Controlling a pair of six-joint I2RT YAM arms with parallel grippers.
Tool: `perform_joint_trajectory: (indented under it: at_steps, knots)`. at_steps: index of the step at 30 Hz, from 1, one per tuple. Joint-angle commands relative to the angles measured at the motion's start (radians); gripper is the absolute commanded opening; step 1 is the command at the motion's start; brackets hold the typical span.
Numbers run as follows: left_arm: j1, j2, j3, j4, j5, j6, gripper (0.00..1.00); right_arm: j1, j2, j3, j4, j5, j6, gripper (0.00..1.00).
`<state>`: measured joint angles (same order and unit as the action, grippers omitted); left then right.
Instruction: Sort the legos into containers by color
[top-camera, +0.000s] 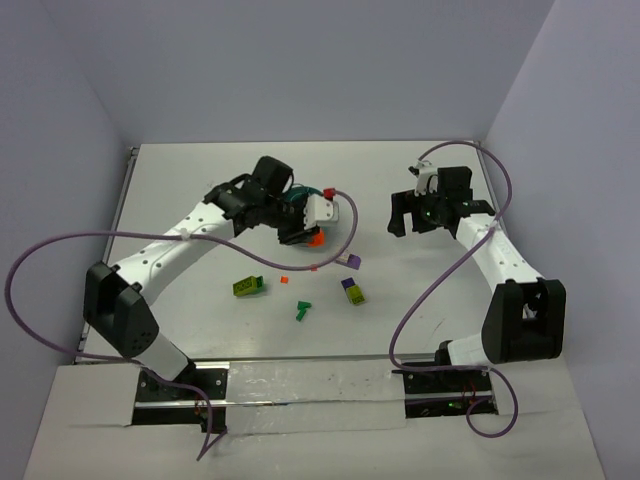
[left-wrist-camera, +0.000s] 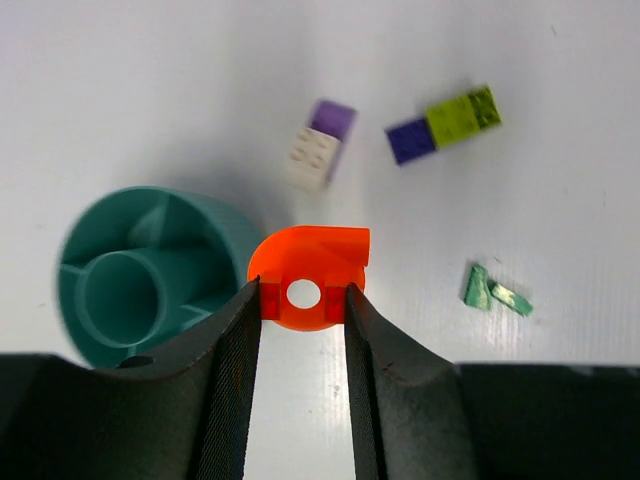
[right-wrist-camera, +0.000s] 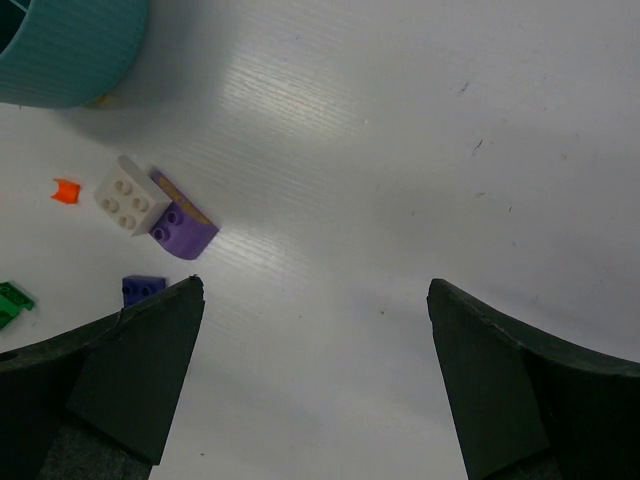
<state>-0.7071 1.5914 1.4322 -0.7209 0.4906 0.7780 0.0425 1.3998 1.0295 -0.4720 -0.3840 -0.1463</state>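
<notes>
My left gripper (left-wrist-camera: 303, 292) is shut on an orange-red lego piece (left-wrist-camera: 312, 258) with a round hole and holds it just beside the teal bowl (left-wrist-camera: 140, 270), above the table. In the top view the bowl (top-camera: 292, 204) is mostly hidden under that gripper (top-camera: 313, 234). On the table lie a lime-green brick (top-camera: 247, 287), a dark green piece (top-camera: 302, 311), a purple-and-yellow brick (top-camera: 353, 292), a purple-and-white brick (top-camera: 351, 261) and a tiny orange-red bit (top-camera: 283, 280). My right gripper (top-camera: 405, 215) is open and empty, its jaws wide apart (right-wrist-camera: 315, 300) over bare table to the right of the bricks.
The bowl's divided compartments around a central ring (left-wrist-camera: 118, 292) show in the left wrist view. The right wrist view shows the bowl's wall (right-wrist-camera: 70, 50), the purple-and-white brick (right-wrist-camera: 155, 208) and an orange bit (right-wrist-camera: 66, 190). Purple cables loop over both arms.
</notes>
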Motion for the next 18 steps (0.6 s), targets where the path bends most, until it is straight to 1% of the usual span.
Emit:
perform_joint_trajectory:
  at_steps: [1,2,8,11,18]
  knots:
    - [0.065,0.016,0.096,0.077,-0.076,-0.211,0.04,-0.001,-0.001,0.059,-0.005,-0.018,0.009,1.0]
    - [0.076,0.03,0.12,0.095,-0.114,-0.235,0.03,-0.001,0.001,0.064,-0.005,-0.02,0.01,1.0]
    - [0.138,0.138,0.187,0.215,-0.217,-0.379,0.01,0.0,0.001,0.07,-0.01,-0.015,0.009,1.0]
    - [0.151,0.179,0.207,0.255,-0.274,-0.405,0.01,0.0,-0.001,0.069,-0.008,-0.012,0.008,1.0]
    - [0.157,0.232,0.221,0.286,-0.298,-0.418,0.04,-0.001,0.006,0.066,-0.008,-0.012,0.008,1.0]
